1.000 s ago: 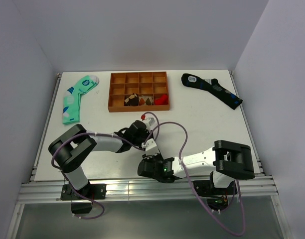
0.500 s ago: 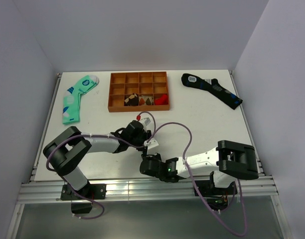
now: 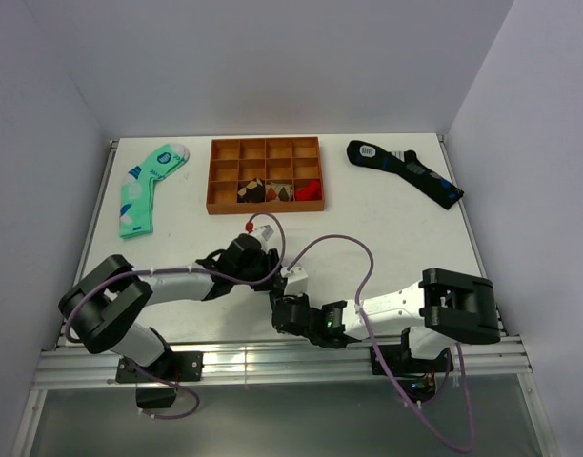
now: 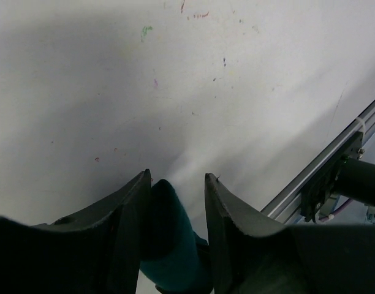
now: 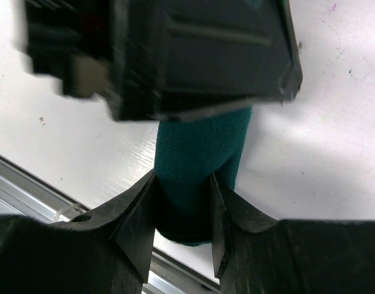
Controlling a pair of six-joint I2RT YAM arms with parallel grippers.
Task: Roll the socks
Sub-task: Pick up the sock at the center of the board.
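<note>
In the overhead view a mint-green sock (image 3: 144, 187) lies at the upper left of the white table (image 3: 387, 238). An orange compartment tray (image 3: 256, 150) sits at upper centre; the small dark and red bits in its lower row are too small to name. A black sock (image 3: 406, 171) slants at the upper right.

At centre frame the two arms meet, and their wrists cover the socks (image 4: 170, 239) almost wholly from above. The left gripper (image 4: 176, 179) has its fingers partly apart with the dark teal fabric between them. Whether they pinch it cannot be told, and the frame's bottom edge cuts the fabric off. The right gripper (image 5: 182, 177) is clamped on the socks, which narrow between its fingers. A blurred black block hides their far end.

The tabletop shows faint coloured specks and scratches. An aluminium rail (image 3: 272, 354) runs along its bottom edge, and plain pale walls close in three sides.
</note>
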